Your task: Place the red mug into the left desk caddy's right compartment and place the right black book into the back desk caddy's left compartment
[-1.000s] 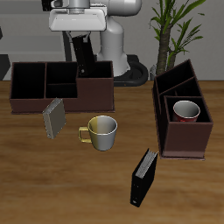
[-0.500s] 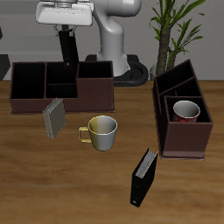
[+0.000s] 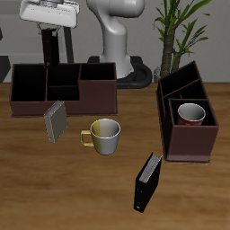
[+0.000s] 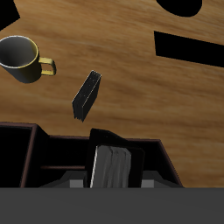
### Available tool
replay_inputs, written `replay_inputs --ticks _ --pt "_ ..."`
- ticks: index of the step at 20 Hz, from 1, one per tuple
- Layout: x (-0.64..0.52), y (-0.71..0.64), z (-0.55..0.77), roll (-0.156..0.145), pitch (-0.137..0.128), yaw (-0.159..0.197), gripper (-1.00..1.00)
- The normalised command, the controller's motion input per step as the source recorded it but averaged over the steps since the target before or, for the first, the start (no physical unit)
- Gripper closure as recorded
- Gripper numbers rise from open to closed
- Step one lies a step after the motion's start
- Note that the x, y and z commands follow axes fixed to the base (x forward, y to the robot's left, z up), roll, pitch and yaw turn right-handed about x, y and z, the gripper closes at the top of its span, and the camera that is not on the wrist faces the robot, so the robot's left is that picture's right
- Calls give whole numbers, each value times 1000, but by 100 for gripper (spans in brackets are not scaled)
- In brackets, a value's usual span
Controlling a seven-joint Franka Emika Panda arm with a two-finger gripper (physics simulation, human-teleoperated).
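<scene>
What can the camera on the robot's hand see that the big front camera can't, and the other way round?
Only the wrist view: the pale pages of the right black book in the gripper. Only the exterior view: the red mug inside the narrow desk caddy, the other black book, the plant. Both: the yellow-green mug, the grey book, the back desk caddy.

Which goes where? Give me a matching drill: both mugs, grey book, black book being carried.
Things:
1. red mug
2. yellow-green mug
3. grey book
4. carried black book

Places:
A. gripped in the pincer, above the long caddy
B. inside a compartment of the narrow caddy
C. on open table, handle towards the grey book
D. on the table just in front of the long caddy

Pairs: 1-B, 2-C, 3-D, 4-A
</scene>
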Motion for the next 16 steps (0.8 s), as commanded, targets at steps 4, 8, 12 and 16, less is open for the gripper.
replay_inputs --ticks 4,8,12,16 --pt "-83 -533 -222 -79 54 -11 100" --pt "-144 -353 -114 -42 14 30 100" --pt "-5 -266 -25 -20 14 -7 100" --pt "26 -433 -63 -47 7 -26 100"
